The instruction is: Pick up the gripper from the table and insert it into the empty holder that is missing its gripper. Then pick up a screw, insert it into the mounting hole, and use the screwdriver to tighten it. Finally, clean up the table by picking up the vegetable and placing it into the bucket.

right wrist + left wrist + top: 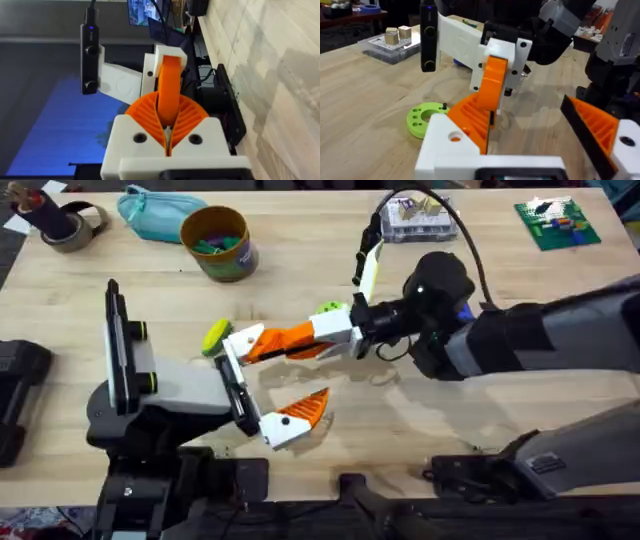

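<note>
Right tool (pixel 168 131) is reaching across and is clamped shut on the gripper (pixel 170 82), the little orange ribbed piece. The far end of that piece sits against the white holder (pixel 170 51). I can't tell from here whether it's fully seated. Left tool (pixel 530 112) has its fingers spread wide apart, with the right tool pressed up to one of them. A lime green ring (pixel 422 117) lies flat on the tabletop (pixel 470 420), just beside the holder. The bucket (pixel 215 242) stands well beyond both tools.
</note>
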`<state>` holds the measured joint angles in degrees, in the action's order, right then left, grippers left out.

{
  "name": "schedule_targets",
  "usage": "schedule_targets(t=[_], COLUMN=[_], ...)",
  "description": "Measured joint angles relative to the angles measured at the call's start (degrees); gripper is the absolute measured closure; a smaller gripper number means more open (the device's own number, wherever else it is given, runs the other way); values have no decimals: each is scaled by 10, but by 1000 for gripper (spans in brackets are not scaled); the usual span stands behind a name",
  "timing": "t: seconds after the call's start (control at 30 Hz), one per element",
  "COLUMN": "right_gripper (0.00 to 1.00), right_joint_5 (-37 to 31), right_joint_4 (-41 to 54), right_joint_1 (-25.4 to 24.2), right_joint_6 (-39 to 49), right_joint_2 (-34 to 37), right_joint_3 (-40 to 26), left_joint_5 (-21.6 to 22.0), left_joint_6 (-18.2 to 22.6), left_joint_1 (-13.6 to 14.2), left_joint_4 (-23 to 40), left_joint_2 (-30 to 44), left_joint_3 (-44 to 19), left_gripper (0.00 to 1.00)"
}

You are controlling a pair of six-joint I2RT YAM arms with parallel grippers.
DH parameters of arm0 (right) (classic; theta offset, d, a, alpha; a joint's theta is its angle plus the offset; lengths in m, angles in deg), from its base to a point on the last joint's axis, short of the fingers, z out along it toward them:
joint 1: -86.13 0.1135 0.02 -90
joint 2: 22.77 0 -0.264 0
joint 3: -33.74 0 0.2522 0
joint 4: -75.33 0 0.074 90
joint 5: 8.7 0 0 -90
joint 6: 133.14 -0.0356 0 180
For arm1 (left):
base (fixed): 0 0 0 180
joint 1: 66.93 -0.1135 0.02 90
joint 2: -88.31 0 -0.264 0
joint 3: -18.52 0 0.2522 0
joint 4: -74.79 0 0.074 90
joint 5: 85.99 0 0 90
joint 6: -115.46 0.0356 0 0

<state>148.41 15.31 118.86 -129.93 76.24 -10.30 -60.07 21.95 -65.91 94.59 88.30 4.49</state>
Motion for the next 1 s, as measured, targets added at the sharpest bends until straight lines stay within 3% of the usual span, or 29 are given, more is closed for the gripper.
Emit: schedule_targets(t=[0.8, 1.0], right_gripper=[989, 987], right_joint_5=[-6, 25], right_joint_4=[0, 63], right_joint_1=[6, 6], right_joint_6=[20, 37], right_joint_2=[0, 14], right_joint_3=[-1, -41], left_joint_5=[-8, -11], left_joint_6=[22, 21], left_joint_1=[0, 0], left_joint_4=[2, 4], left_joint_2=[0, 0], left_joint_3=[0, 0], left_gripper=[17, 17])
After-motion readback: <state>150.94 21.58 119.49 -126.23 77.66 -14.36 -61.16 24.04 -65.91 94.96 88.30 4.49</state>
